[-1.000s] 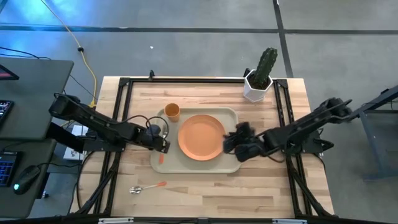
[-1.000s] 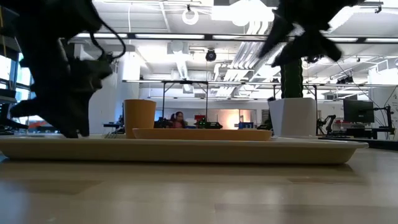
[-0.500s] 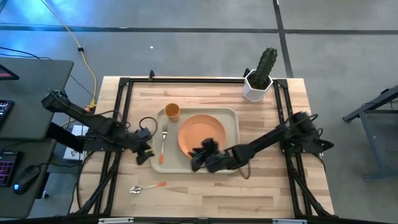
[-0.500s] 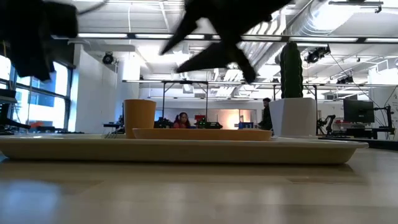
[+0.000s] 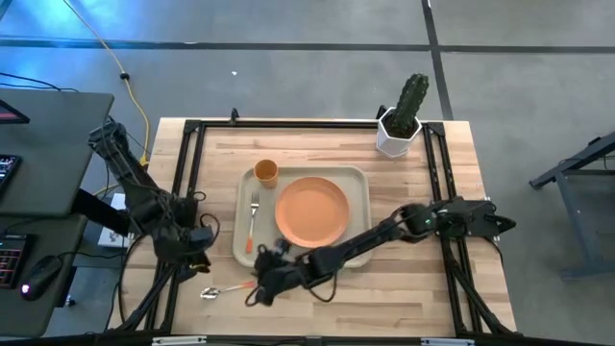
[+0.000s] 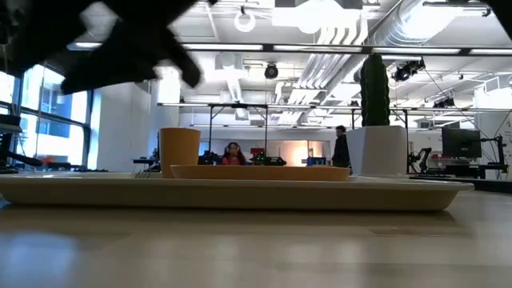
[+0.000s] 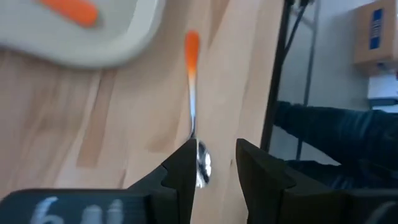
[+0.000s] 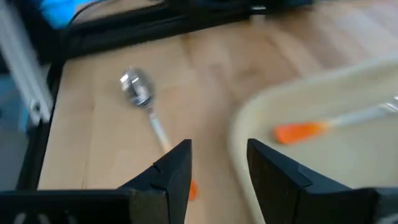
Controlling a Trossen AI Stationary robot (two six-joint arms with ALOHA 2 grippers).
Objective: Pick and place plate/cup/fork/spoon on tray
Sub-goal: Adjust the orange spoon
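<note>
1. Spoon point(image 5: 229, 287) lay alone on the worktop point(image 5: 404, 288), lower left of the high view, just off the tray point(image 5: 361, 178).
2. Plate point(image 5: 311, 210), cup point(image 5: 266, 173) and fork point(image 5: 253, 219) already on that tray; spoon judged the last item.
3. Right gripper point(image 5: 261, 288), swung across from the plate's right within a second, hung by the spoon's handle, fingers point(image 8: 174, 171) parted, empty.
4. Left gripper point(image 5: 195, 258) drawn back from the tray to lower left, narrowly apart, empty.
</note>
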